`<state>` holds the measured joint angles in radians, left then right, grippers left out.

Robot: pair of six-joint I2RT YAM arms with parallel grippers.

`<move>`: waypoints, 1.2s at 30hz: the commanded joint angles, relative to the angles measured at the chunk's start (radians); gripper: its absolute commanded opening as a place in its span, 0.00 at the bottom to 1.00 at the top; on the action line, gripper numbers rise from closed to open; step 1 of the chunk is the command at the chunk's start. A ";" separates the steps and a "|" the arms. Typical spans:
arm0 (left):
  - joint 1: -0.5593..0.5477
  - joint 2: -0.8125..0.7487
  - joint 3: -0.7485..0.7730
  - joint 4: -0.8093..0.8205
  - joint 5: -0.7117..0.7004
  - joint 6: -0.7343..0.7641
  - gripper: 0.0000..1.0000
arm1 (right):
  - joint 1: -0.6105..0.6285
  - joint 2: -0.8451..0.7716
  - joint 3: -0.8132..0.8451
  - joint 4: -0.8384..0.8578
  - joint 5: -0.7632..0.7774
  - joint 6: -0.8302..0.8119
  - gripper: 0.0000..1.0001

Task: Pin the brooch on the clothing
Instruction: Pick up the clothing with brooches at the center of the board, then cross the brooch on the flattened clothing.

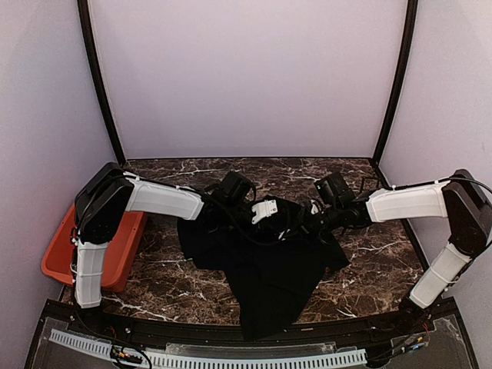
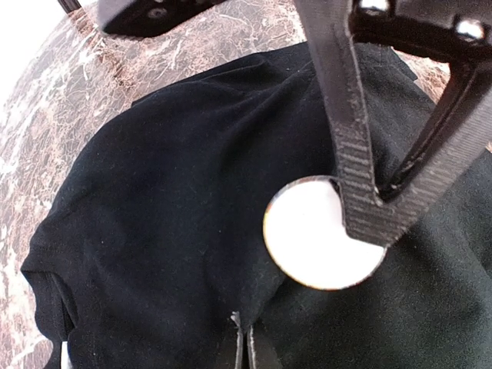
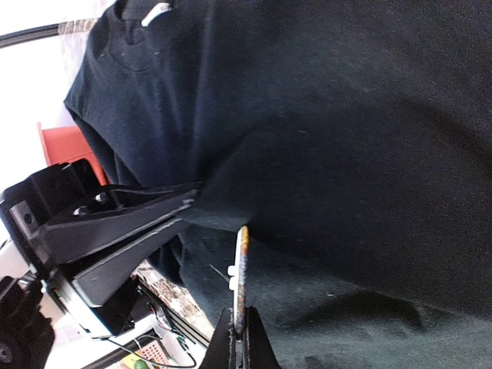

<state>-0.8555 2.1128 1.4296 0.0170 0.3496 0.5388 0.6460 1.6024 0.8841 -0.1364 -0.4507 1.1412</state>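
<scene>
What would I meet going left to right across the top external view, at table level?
Orange bin → black T-shirt → right arm's black elbow.

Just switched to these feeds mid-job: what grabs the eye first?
A bright white round brooch stands out against the black T-shirt heaped on the marble table, gripped at its edge by the right end effector. Beside it, the left end effector pinches a fold of shirt. An orange bin sits at the table's left edge.
</scene>
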 commanded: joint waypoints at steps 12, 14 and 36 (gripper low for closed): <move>-0.026 -0.099 -0.062 0.067 0.021 0.033 0.01 | -0.046 0.045 -0.052 0.101 -0.042 0.072 0.00; -0.029 -0.101 -0.066 0.070 0.021 0.035 0.01 | -0.046 0.055 -0.054 0.115 -0.052 0.079 0.00; -0.040 -0.099 -0.071 0.087 0.014 0.035 0.01 | -0.046 0.069 -0.045 0.086 -0.100 -0.009 0.00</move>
<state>-0.8841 2.0659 1.3735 0.0814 0.3462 0.5663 0.6056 1.6608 0.8433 -0.0479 -0.5404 1.1633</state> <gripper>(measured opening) 0.010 0.009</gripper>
